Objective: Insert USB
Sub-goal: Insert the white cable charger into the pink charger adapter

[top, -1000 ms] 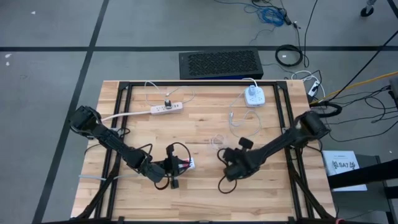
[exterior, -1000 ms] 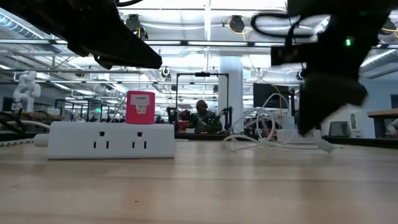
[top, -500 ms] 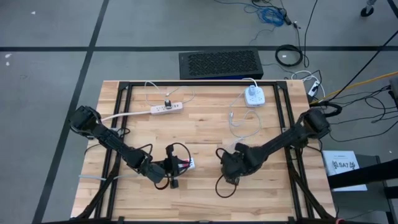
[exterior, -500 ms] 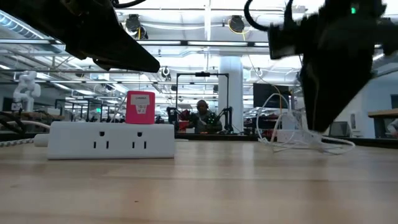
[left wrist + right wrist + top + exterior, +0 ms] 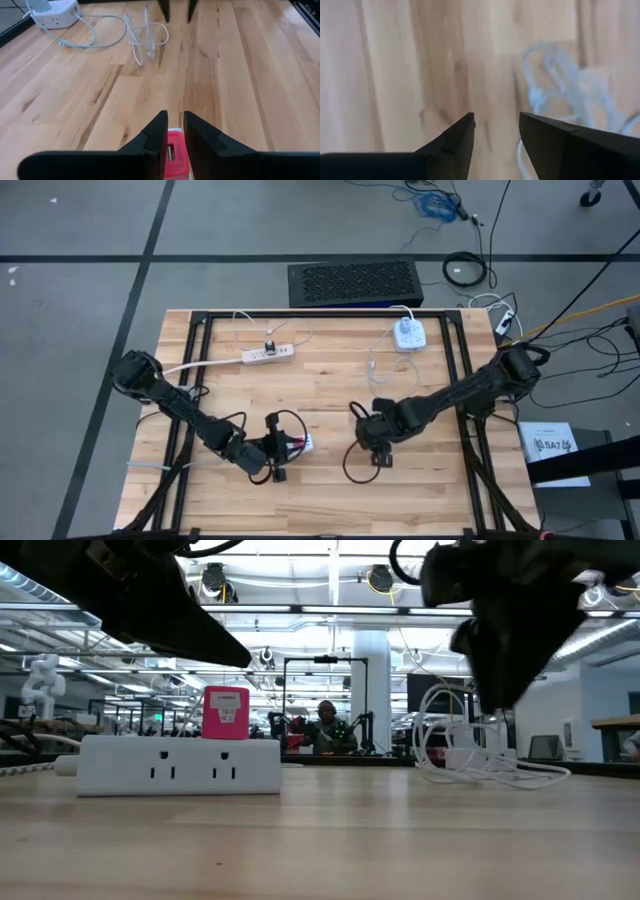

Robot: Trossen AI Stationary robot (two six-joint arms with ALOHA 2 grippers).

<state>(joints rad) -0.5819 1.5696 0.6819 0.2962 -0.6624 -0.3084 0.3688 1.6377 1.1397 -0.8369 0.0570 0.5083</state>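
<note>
The left gripper [image 5: 283,448] was seen low over the near part of the wooden tabletop [image 5: 330,490], left of centre, with its fingers [image 5: 159,131] drawn almost together above a small pink and white USB charger block [image 5: 175,152]. In the left wrist view only a narrow gap was left between the fingers, and the pink block showed beyond that gap; it was not clamped, as the fingers stood clear above it.

The right gripper [image 5: 381,448] was held just right of centre, near the middle of the tabletop, with its fingers [image 5: 454,141] parted and nothing between them. Bare wood was shown under it in the right wrist view, with the loose white cable [image 5: 555,85] lying just beyond. In the high view that white cable [image 5: 385,375] was seen coiled farther back, running to a white square charging hub [image 5: 408,333] at the far right of the tabletop.

A long white power strip [image 5: 268,353] lay at the far left, with a small dark plug seated in it. In the low view a white power strip [image 5: 180,765] carrying a pink block [image 5: 226,712] was seen on the left, and a person [image 5: 325,730] sat in the room well behind the tabletop
</note>
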